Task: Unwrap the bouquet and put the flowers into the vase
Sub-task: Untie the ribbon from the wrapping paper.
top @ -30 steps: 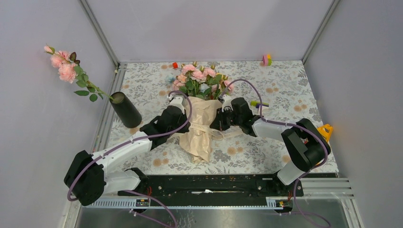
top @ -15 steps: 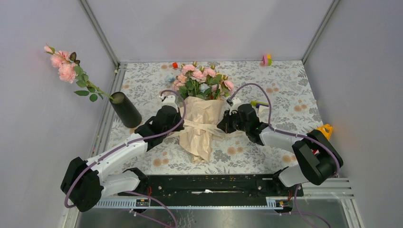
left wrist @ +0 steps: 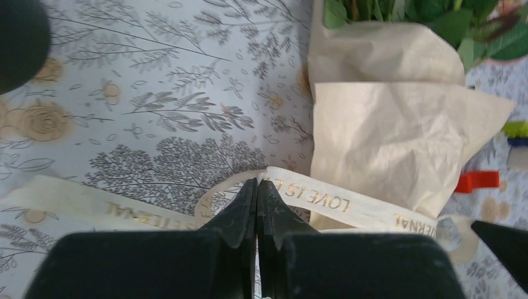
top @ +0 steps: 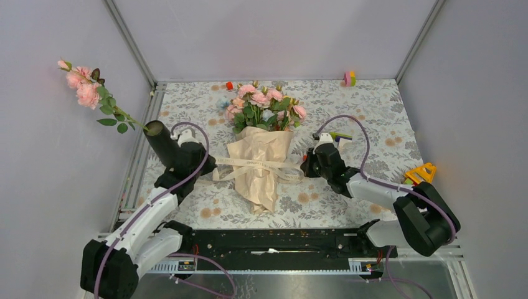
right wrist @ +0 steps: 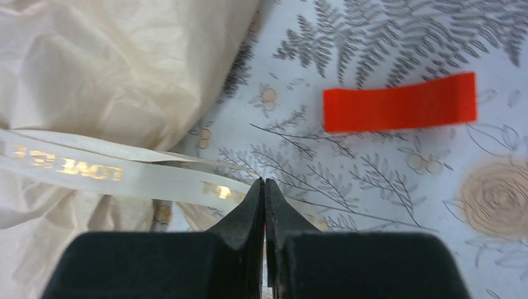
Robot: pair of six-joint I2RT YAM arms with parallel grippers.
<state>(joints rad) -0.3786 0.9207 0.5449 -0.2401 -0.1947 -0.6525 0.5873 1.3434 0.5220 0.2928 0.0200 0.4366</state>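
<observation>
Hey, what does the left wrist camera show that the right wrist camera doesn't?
Only the left wrist: the flowers, as green leaves above the kraft paper, and the left hand shut on the ribbon. Both: the right hand on the ribbon's other end, crinkled paper, gold-lettered cream ribbon, floral tablecloth.

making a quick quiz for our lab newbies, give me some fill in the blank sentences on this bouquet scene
1. The left end effector and the right end effector are each shut on an end of the bouquet's cream ____.
2. The vase already holds one flower stem whose blooms are ____.
3. The flat block lying past the right end effector's tips is ____.

Missing words: ribbon; pink; red
</observation>
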